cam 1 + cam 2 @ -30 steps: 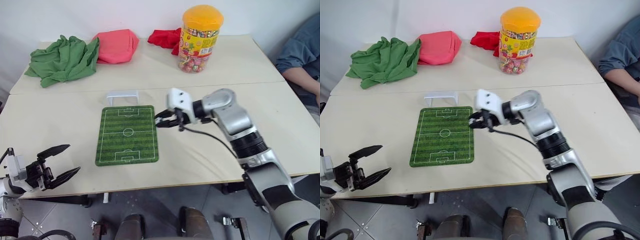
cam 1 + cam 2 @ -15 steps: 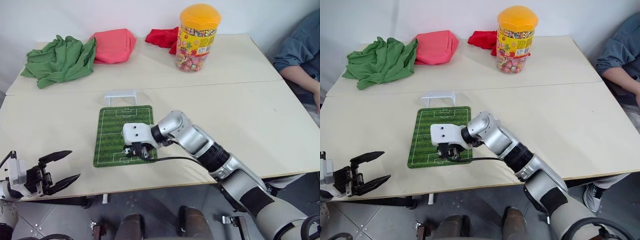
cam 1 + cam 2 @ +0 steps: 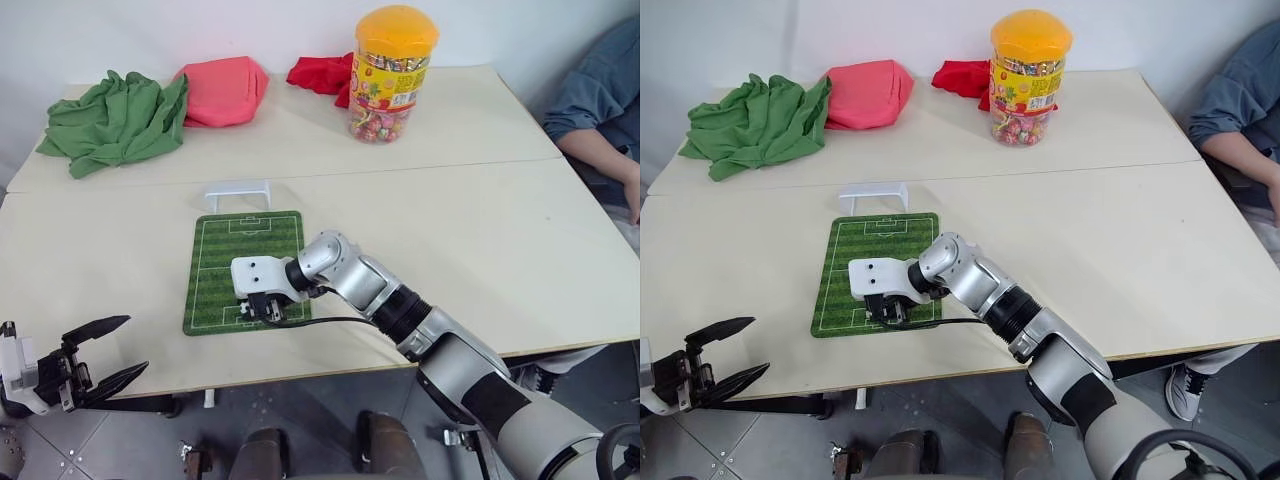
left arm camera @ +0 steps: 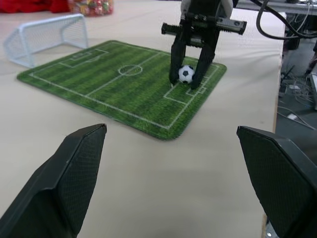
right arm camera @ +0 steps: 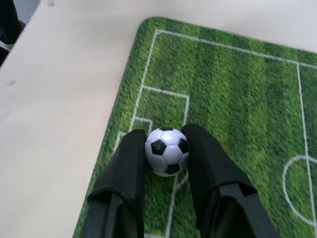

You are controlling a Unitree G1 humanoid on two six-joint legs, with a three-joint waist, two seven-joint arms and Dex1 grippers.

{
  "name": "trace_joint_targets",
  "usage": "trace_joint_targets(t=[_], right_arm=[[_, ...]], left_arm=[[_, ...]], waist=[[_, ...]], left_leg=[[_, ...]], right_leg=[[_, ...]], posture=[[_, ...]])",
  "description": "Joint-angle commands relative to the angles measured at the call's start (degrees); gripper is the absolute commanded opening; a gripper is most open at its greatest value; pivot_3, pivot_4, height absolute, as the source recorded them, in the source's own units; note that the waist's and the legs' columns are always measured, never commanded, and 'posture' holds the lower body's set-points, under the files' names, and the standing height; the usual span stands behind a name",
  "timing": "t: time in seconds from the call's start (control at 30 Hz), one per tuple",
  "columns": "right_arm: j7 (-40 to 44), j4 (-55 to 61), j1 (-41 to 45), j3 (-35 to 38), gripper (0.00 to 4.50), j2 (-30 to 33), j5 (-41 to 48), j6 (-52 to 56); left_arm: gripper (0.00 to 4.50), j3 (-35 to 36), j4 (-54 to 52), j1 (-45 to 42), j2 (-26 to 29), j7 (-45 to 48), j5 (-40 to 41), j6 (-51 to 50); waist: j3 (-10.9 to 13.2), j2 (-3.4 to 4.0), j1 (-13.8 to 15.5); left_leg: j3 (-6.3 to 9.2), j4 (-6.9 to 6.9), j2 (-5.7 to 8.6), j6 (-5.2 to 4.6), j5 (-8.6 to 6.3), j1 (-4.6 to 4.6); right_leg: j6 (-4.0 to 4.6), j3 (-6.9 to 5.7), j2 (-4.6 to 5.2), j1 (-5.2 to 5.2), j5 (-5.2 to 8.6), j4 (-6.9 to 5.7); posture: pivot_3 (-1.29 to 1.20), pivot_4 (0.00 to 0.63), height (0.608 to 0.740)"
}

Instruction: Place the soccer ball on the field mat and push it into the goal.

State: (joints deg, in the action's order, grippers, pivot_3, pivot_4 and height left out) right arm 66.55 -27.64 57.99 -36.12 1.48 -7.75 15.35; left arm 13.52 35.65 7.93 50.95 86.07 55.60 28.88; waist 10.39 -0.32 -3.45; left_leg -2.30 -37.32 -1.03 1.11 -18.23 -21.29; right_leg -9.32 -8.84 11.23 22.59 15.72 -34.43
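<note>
The right gripper (image 5: 166, 144) pinches the ball (image 5: 167, 151) between its two black fingers (image 5: 130, 163), low over the mat's (image 3: 225, 285) near penalty box. The left gripper (image 3: 100, 350) hangs inside the table's (image 3: 500, 240) near edge, jaws spread wide and empty. The goal (image 3: 238, 193) stands at the mat's far end (just off it). Cloths and a candy jar (image 3: 390, 72) lie farther back.

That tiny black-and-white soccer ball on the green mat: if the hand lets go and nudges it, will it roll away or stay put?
The tiny black-and-white soccer ball is round and smooth, so it would probably roll at a slight nudge. The flat green turf-print field mat looks level and smooth, so likely little would slow it. Pinched between the right hand's two black fingers, it seems light, and could squirt out.
</note>
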Motion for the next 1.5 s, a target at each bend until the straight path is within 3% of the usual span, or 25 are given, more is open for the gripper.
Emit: trace_joint_targets(t=[0.03, 0.77, 1.13, 1.43, 1.5], right_arm=[[0.96, 1.01, 0.58, -0.15, 0.85, -1.13, 0.18, -0.70], [3.15, 1.80, -0.26, 0.26, 0.85, -1.12, -0.01, -0.60], [2.19, 0.91, 0.82, 1.48, 4.46, -1.74, -0.01, -0.73], [4.59, 16.51, 1.45, 10.63, 4.46, 1.55, 9.09, 4.06], [6.59, 21.07, -0.46, 13.47, 4.09, 2.91, 13.95, 6.17]], left_arm=[[4.50, 1.27, -0.84, 0.30, 0.74, 6.43, 1.07, 0.58], [4.50, 1.28, 1.53, -5.78, -0.61, 6.43, -1.56, 0.47], [4.50, 1.96, 2.15, -6.61, -0.83, 6.43, -1.90, 0.29], [4.50, 1.78, 2.72, -7.97, -0.69, 6.43, -2.12, -0.34], [4.50, 1.71, 3.16, -8.52, -0.58, 6.43, -2.22, -0.50]], waist=[[0.00, 0.00, 0.07], [-0.02, -0.03, 0.07], [-0.02, -0.03, 0.09], [-0.02, -0.05, 0.22], [-0.03, -0.05, 0.25]], left_leg=[[0.00, -0.01, -0.01, 0.00, 0.00, 0.00], [-0.02, -0.04, -0.03, 0.01, -0.02, 0.00], [-0.03, -0.04, -0.03, 0.01, -0.02, 0.00], [-0.01, -0.04, -0.03, 0.01, -0.02, 0.00], [-0.02, -0.03, -0.03, 0.01, -0.02, 0.00]], right_leg=[[0.00, 0.00, 0.00, 0.00, 0.00, 0.00], [0.01, 0.00, -0.01, 0.02, 0.00, -0.05], [0.01, 0.00, -0.01, 0.02, 0.00, -0.05], [0.01, -0.01, -0.01, 0.02, 0.00, -0.05], [0.01, -0.01, -0.01, 0.02, 0.00, -0.05]], posture=[[0.00, 0.150, 0.740], [0.00, 0.150, 0.740], [0.00, 0.150, 0.740], [0.00, 0.150, 0.740], [0.00, 0.150, 0.740]])
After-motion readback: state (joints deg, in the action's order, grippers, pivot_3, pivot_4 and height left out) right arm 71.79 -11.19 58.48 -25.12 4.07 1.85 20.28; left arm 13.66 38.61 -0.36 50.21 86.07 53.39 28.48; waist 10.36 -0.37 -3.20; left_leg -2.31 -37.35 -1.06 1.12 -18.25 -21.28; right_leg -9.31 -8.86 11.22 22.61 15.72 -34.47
